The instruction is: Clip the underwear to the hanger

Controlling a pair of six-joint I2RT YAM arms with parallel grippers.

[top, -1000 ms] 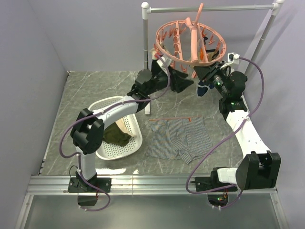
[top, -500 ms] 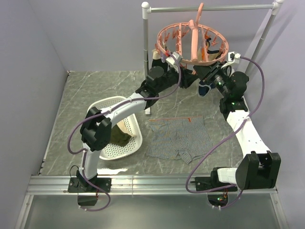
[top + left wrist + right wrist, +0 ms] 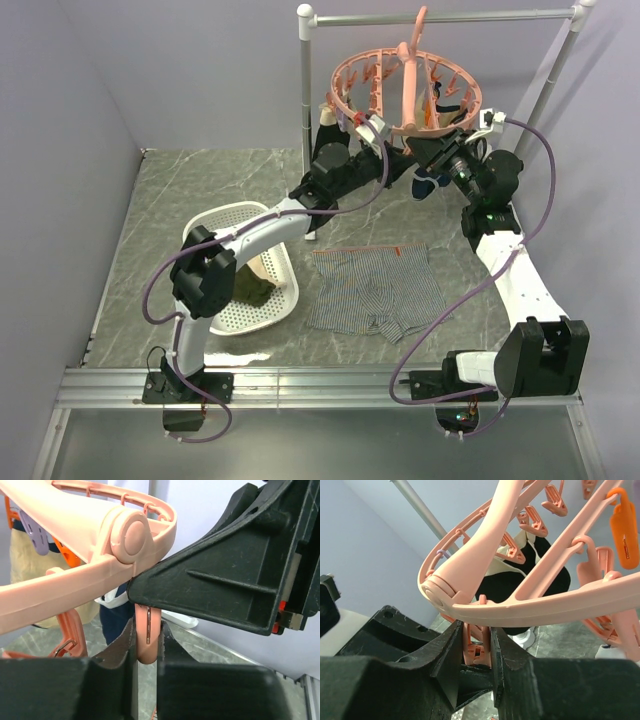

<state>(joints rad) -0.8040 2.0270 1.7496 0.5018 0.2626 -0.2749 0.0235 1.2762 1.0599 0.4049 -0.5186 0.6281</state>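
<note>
The grey-and-white striped underwear (image 3: 373, 290) lies flat on the table between the two arms, and neither gripper touches it. The salmon-pink hanger (image 3: 408, 92) hangs by its hook from the rail. Both grippers meet under its near rim. My left gripper (image 3: 398, 152) (image 3: 147, 632) is shut on a hanging pink clip peg (image 3: 148, 647). My right gripper (image 3: 428, 150) (image 3: 478, 637) is shut on the same pink clip peg (image 3: 479, 652) just under the hanger ring (image 3: 545, 600). In the left wrist view the right gripper's black body (image 3: 225, 580) fills the right side.
A grey metal rail stand (image 3: 305, 85) carries the hanger at the back. A dark navy garment (image 3: 428, 186) hangs below the ring. A white perforated basket (image 3: 222, 222) at the left holds an olive-green garment (image 3: 248, 287). Purple cables loop off both arms.
My left arm has reached right and up to the hanger's near rim, and its jaws have closed on a peg. The right gripper has kept its grip and place.
</note>
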